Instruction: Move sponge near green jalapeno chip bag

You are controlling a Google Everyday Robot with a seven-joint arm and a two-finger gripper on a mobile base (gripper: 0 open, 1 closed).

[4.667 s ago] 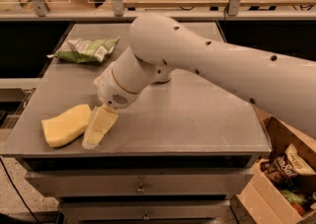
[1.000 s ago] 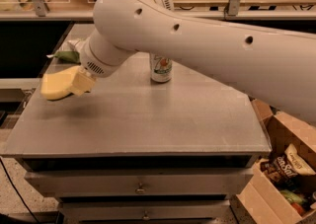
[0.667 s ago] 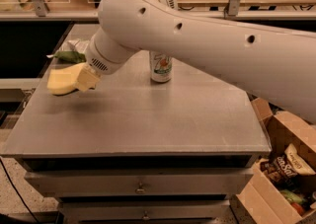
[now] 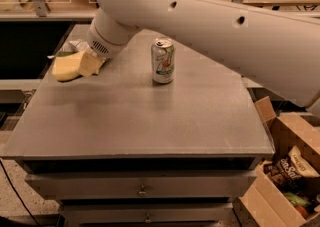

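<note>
Gripper sits near the table's far-left corner, at the end of the white arm reaching in from the right. Fingers pinch the right end of the sponge, which sits by the left edge. Green jalapeno chip bag is just behind the sponge, mostly hidden by the wrist. Soda can stands upright near the middle of the table, well apart from the sponge. Cardboard box of snacks sits on the floor off the near-right corner.
</note>
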